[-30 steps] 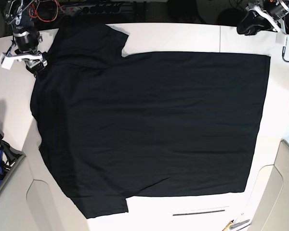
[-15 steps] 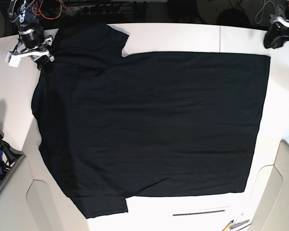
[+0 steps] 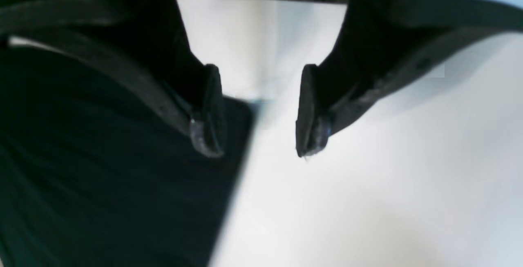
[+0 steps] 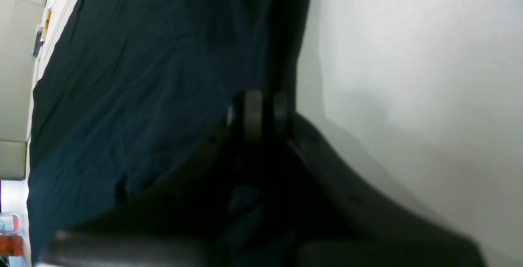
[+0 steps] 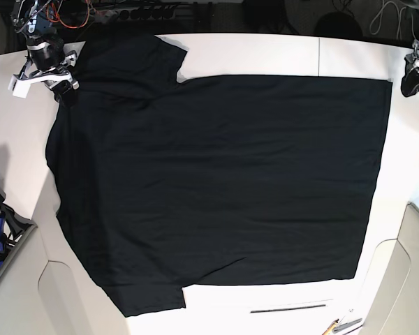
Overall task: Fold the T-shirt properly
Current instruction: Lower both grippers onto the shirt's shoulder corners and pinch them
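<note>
The T-shirt (image 5: 216,188) lies flat, plain side up, across the white bench (image 5: 265,52). At about ten o'clock the right gripper (image 5: 61,89) has its jaws closed on the shirt's edge — at two o'clock the left gripper (image 3: 259,112) stands with jaws apart beside the hem corner, empty.

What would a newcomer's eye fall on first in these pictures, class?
First, the big black T-shirt, spread flat, plain side up, covering most of the white table. Next, the two arms at its far corners: the right gripper, shut at the shirt's shoulder edge on the base view's left, and the left gripper, jaws open, beside the hem corner on the right.
</note>
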